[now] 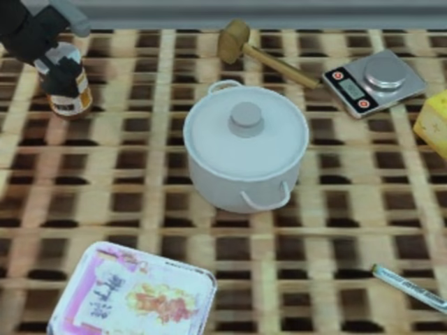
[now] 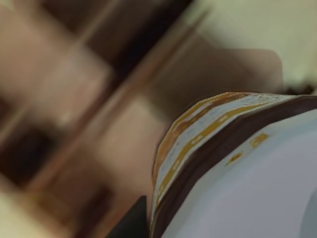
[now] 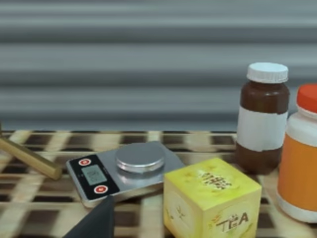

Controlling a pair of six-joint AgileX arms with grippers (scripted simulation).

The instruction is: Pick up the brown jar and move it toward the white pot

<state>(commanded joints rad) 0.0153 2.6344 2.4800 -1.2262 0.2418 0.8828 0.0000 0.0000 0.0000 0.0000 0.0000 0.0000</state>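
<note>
The brown jar (image 1: pixel 70 98), with a white cap and an orange-and-white label, is at the table's far left. My left gripper (image 1: pixel 63 78) is shut on its upper part. In the left wrist view the jar (image 2: pixel 237 168) fills the near field beside one dark fingertip (image 2: pixel 130 222). The white pot (image 1: pixel 244 143), lidded with a grey knob, stands at mid-table, well to the right of the jar. My right gripper (image 3: pixel 97 221) shows only as a dark tip near the scale and is outside the top view.
A wooden mallet (image 1: pixel 262 52) lies behind the pot. A kitchen scale (image 1: pixel 374 82) and a yellow tea box (image 1: pixel 433 122) sit at the right. A printed food tray (image 1: pixel 133 293) and a pen (image 1: pixel 408 287) are near the front. Another brown bottle (image 3: pixel 262 116) and an orange one (image 3: pixel 299 153) stand by the tea box.
</note>
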